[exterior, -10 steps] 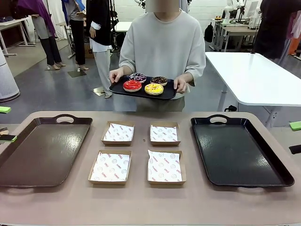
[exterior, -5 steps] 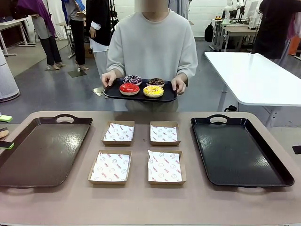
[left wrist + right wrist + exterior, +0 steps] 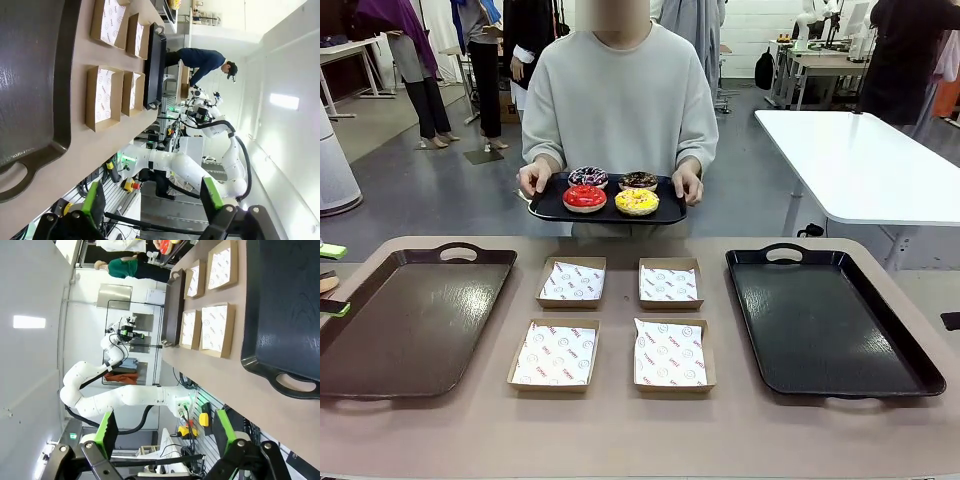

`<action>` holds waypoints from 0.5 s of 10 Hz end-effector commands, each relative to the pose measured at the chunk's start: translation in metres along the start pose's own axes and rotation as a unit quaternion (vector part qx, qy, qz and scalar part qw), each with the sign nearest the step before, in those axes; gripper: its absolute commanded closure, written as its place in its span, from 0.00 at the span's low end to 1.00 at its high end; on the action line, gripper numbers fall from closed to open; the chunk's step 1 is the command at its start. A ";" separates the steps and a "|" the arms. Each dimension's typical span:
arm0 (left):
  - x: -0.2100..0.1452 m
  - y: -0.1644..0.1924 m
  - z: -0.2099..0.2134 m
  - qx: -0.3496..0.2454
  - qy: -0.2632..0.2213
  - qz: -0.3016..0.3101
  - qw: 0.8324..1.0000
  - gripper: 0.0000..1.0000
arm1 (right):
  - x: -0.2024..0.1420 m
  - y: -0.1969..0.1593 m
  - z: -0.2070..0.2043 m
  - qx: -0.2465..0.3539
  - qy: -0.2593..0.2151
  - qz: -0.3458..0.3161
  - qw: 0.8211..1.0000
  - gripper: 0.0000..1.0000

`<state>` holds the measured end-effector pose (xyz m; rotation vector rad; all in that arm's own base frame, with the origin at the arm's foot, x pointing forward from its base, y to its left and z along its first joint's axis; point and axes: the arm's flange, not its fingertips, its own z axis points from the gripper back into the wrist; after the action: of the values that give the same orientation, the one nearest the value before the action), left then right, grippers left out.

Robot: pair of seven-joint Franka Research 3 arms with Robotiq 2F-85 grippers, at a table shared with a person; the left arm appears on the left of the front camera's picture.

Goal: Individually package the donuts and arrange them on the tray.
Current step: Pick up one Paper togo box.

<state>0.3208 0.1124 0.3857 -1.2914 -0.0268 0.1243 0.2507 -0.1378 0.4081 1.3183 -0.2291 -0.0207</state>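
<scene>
Tan table (image 3: 620, 440), four boxes (image 3: 556, 355) at its middle, person (image 3: 620, 100) beyond it carrying donuts (image 3: 584, 197), my left gripper (image 3: 152, 195) and right gripper (image 3: 165, 425) spread.

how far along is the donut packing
Done: four lined boxes set out between the brown tray and black tray, all empty. In hand: the person's hands hold a small tray carrying four donuts. Left: boxing every donut and arranging them; left arm's fingers and right arm's fingers are open.

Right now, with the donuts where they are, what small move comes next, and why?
Probably wait, jaws open: the person holds the small tray with all four donuts off the table, beyond the four empty boxes.
</scene>
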 end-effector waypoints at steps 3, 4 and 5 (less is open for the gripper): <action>0.000 -0.002 0.001 -0.008 -0.003 -0.001 1.000 0.00 | 0.001 0.002 0.001 0.009 -0.004 0.001 1.000 0.00; 0.000 -0.002 0.001 -0.008 -0.003 -0.001 1.000 0.00 | 0.001 0.002 0.001 0.009 -0.004 0.001 1.000 0.00; 0.000 -0.002 0.001 -0.008 -0.003 -0.001 1.000 0.00 | 0.001 0.002 0.001 0.009 -0.004 0.001 1.000 0.00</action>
<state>0.3208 0.1124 0.3857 -1.2915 -0.0268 0.1243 0.2507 -0.1374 0.4083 1.3161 -0.2275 -0.0206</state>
